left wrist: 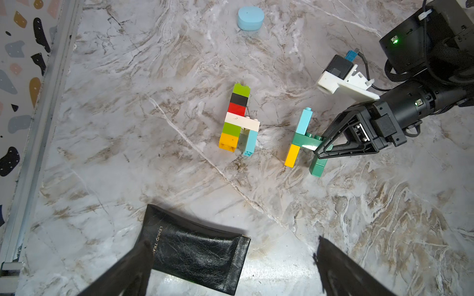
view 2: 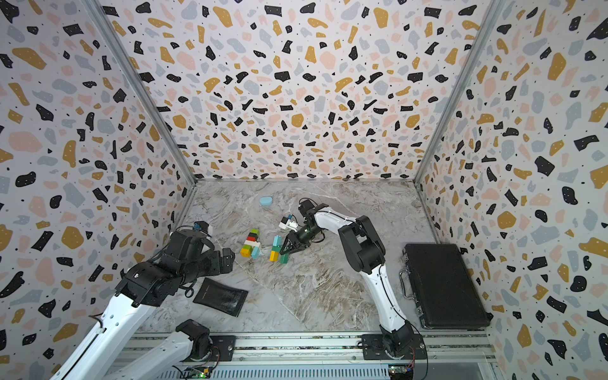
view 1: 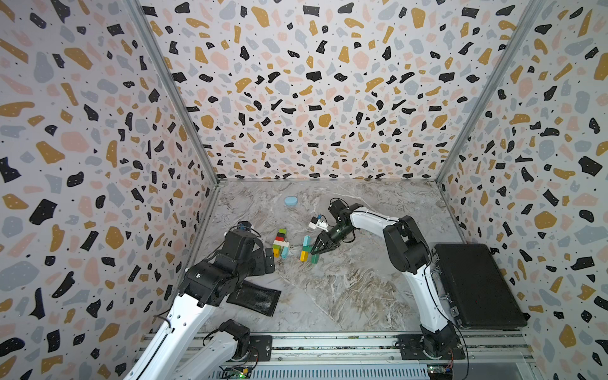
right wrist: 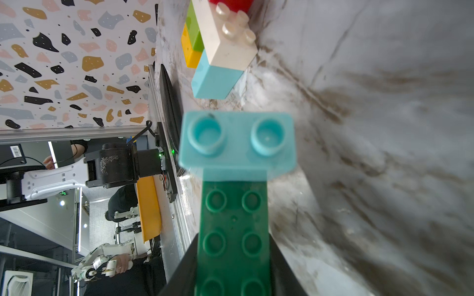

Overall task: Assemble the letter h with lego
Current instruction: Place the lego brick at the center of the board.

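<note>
Two lego pieces show in both top views. One is a column [view 1: 280, 242] [view 2: 251, 243] [left wrist: 236, 120] of lime, black, red, lime and orange bricks. A white bar crosses it, with a light-blue brick under the bar's end. To its right is a smaller piece: a long dark-green brick [left wrist: 305, 140] [right wrist: 233, 225] joining a light-blue brick [left wrist: 304, 121] [right wrist: 237, 141], a yellow one [left wrist: 292, 155] and a short dark-green one [left wrist: 317, 166]. My right gripper [view 1: 316, 252] [view 2: 285, 252] [left wrist: 320, 151] [right wrist: 233, 258] is shut on the long dark-green brick, low over the table. My left gripper [view 1: 268, 260] [view 2: 227, 260] [left wrist: 233, 246] hangs open and holds nothing, left of the column.
A black leather pouch [view 1: 255, 297] [view 2: 220, 296] [left wrist: 195, 258] lies under the left gripper. A smooth pale-blue oval lump [view 1: 291, 200] [view 2: 266, 200] [left wrist: 250, 18] sits near the back. A black case [view 1: 477, 286] [view 2: 444, 286] lies along the right wall. Patterned walls enclose three sides.
</note>
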